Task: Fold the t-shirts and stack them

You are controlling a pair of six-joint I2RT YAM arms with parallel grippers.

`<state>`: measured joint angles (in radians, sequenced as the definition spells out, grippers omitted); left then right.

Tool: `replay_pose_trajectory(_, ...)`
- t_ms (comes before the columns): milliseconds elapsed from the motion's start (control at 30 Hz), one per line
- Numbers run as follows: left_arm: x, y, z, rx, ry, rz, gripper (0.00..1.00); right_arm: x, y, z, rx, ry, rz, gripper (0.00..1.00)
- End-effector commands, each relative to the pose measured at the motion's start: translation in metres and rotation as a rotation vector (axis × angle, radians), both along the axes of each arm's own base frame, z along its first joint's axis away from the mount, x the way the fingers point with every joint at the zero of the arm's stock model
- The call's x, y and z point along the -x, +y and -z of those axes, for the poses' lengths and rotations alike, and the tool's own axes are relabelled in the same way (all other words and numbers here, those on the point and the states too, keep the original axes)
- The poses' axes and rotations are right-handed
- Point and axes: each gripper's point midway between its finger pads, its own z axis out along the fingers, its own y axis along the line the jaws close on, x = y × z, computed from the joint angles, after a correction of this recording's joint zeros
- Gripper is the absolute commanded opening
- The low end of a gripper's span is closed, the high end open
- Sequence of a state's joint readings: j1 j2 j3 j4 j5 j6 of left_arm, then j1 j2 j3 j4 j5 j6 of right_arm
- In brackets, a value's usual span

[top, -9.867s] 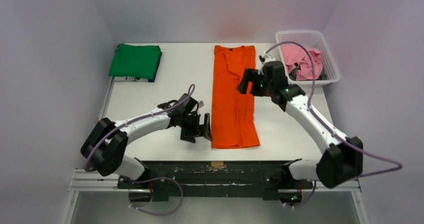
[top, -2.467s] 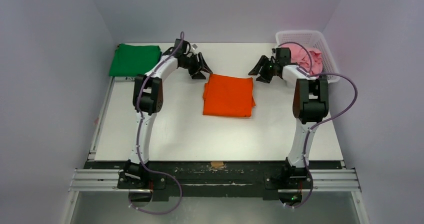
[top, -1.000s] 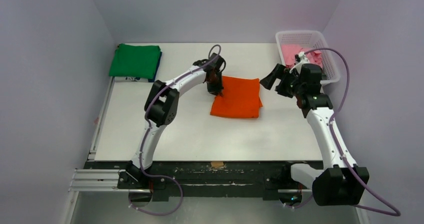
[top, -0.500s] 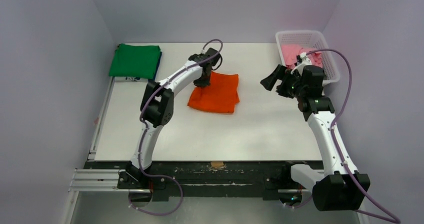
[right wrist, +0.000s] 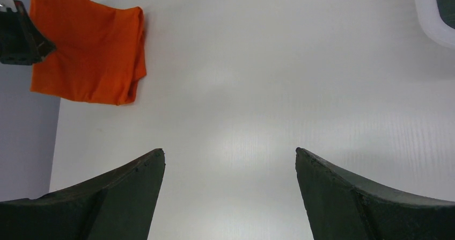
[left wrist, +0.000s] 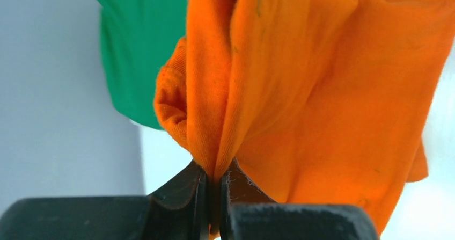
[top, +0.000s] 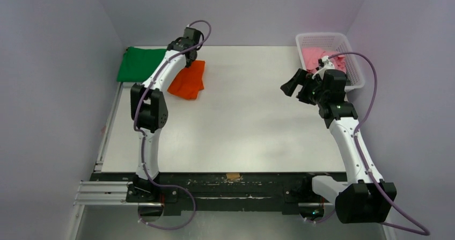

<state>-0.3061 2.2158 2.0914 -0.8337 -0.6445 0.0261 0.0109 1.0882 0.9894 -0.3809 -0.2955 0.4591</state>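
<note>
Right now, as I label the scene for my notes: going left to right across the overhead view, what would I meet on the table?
green t-shirt → orange t-shirt → right gripper → white basket with the pink t-shirt in it

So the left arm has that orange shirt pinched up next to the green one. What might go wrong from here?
1. The left pincer grips the orange shirt by one bunched edge only. The rest hangs loose, so the fold may well fall open.
2. The shirt hangs beside the green shirt, not squarely over it, so it could land crooked or half off it.
</note>
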Motion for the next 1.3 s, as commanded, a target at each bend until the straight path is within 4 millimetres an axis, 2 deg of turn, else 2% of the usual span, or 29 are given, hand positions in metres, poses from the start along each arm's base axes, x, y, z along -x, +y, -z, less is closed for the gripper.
replay_pose_trajectory(0,-0.029,0.032,-0.079,-0.143,-0.155,0.026,0.00,-0.010,-0.008,-0.002,0.034,-0.030,0.029,0.90)
replay_pose_trajectory(233,-0.034,0.072,-0.112,-0.137,-0.212,-0.027,0.00,-0.014,-0.013,0.004,0.050,-0.008,0.054,0.90)
replay_pose_trajectory(367,-0.031,0.086,-0.125,-0.083,-0.235,-0.044,0.00,-0.015,-0.013,0.006,0.050,-0.002,0.056,0.90)
replay_pose_trajectory(767,-0.016,0.103,-0.153,0.161,-0.314,-0.084,0.00,-0.015,-0.015,0.008,0.057,0.005,0.066,0.90)
replay_pose_trajectory(900,-0.010,0.112,-0.164,0.181,-0.342,-0.106,0.00,-0.016,-0.016,0.014,0.059,0.018,0.068,0.90)
replay_pose_trajectory(1000,-0.007,0.112,-0.175,0.221,-0.366,-0.091,0.00,-0.018,-0.016,0.014,0.060,0.019,0.069,0.90)
replay_pose_trajectory(1133,-0.009,0.109,-0.183,0.252,-0.392,-0.059,0.00,-0.019,-0.018,0.016,0.065,0.027,0.078,0.90)
replay_pose_trajectory(1267,-0.018,0.108,-0.181,0.264,-0.398,-0.045,0.00,-0.016,-0.022,0.021,0.081,0.034,0.095,0.90)
